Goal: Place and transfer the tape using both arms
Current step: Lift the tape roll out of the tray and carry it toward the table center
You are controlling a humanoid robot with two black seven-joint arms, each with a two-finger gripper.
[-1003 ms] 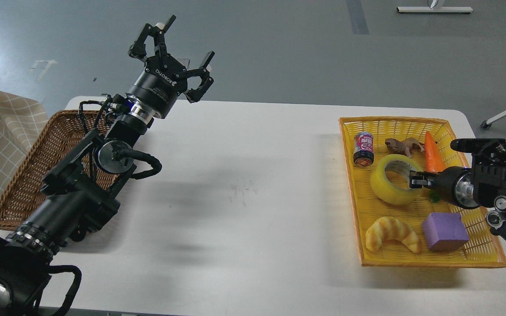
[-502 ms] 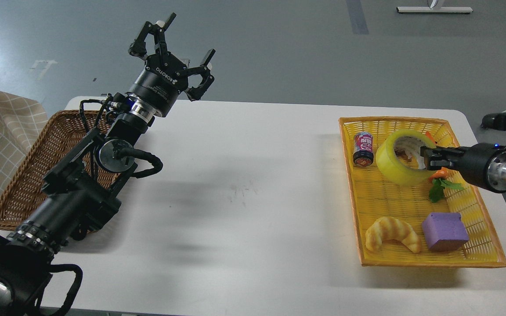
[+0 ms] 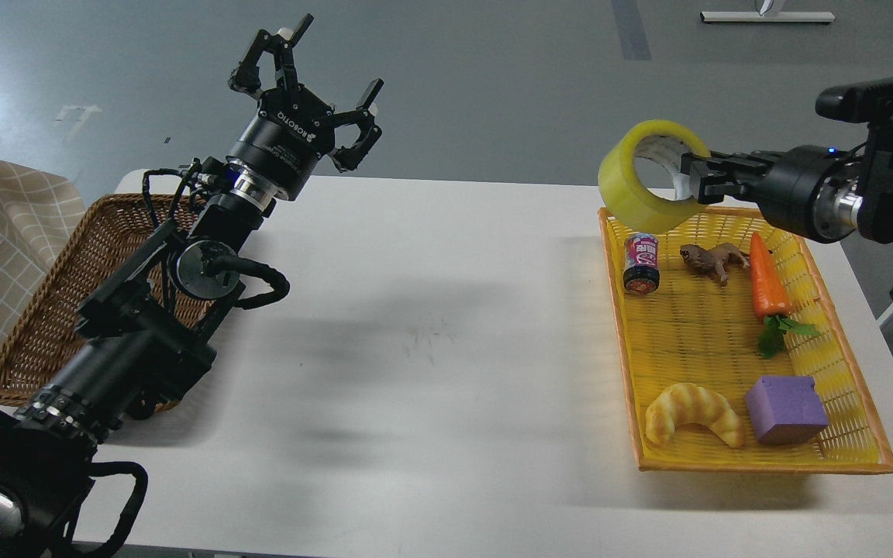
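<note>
Tape (image 3: 639,195) lifted off yellow tray (image 3: 842,372), clamped in R gripper (image 3: 693,184); L gripper (image 3: 308,97) spread wide.

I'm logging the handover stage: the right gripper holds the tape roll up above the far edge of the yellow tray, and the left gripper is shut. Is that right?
Not quite. The head view shows the left gripper open, its fingers spread and nothing in it, raised over the far left of the table. The rest holds: the right gripper grips the tape roll above the far edge of the yellow tray.

Yellow tape (image 3: 636,194), yellow tray (image 3: 873,457), purple block (image 3: 784,408).
</note>
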